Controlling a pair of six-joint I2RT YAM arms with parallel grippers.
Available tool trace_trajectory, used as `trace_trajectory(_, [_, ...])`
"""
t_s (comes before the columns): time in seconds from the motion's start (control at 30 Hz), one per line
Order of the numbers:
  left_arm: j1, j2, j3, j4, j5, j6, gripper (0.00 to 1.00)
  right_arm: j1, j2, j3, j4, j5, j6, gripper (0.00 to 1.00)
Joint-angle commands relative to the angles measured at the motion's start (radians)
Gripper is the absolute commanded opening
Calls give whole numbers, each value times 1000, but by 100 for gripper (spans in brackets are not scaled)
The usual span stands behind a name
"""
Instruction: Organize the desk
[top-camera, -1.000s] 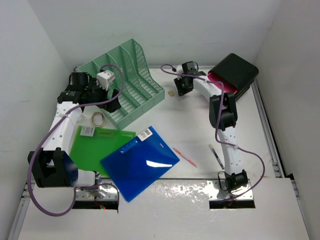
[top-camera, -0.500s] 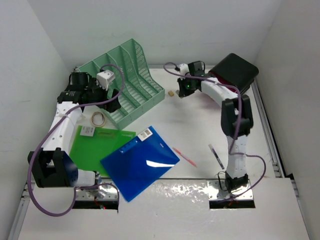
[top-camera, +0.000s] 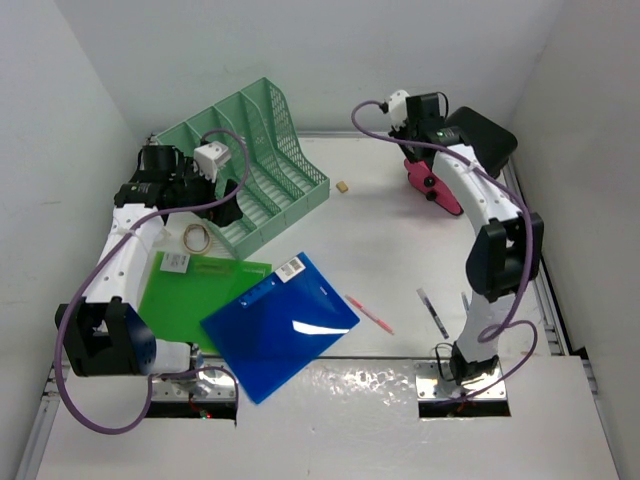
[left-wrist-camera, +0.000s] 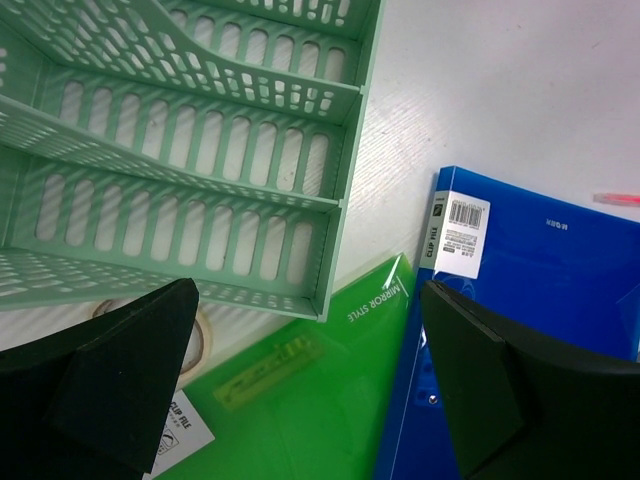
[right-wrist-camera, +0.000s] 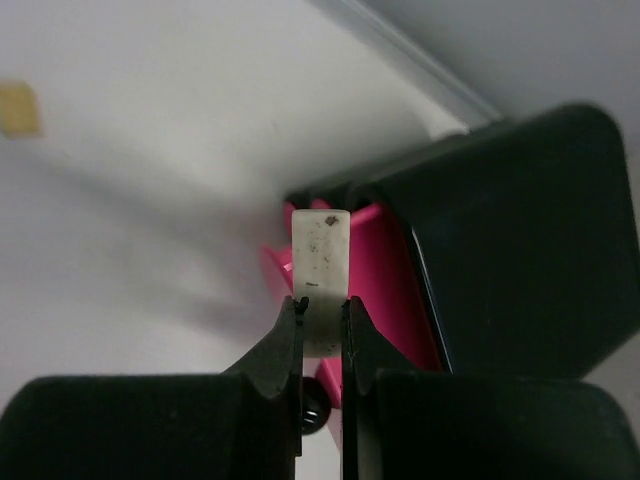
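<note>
The white bench fills the top view, edged by thin metal rails, and carries everything here. At its left, the left pincer hangs with its 2 fingers spread wide and nothing between them, above the near corner of the mint-green slotted rack. A roll of tape lies just beside that rack. Nearer the arm bases, a green folder lies flat, and a blue folder overlaps its right edge. To the right of them a pink pen and a black pen lie apart on bare bench. A small tan piece sits alone farther back. At the far right corner, the right pincer is pressed onto a small white flat piece, held upright above the pink drawer, which stands out of the black box.
</note>
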Motion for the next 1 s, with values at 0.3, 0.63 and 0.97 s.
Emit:
trace_trajectory(0.3, [11, -45, 14, 5, 33, 14, 92, -34, 65, 17, -57, 195, -78, 4])
trace_trajectory(0.63, [11, -44, 13, 7, 33, 14, 92, -65, -5, -48, -16, 168, -38, 7])
trace_trajectory(0.97, [11, -42, 8, 8, 36, 14, 92, -108, -33, -82, 11, 27, -35, 7])
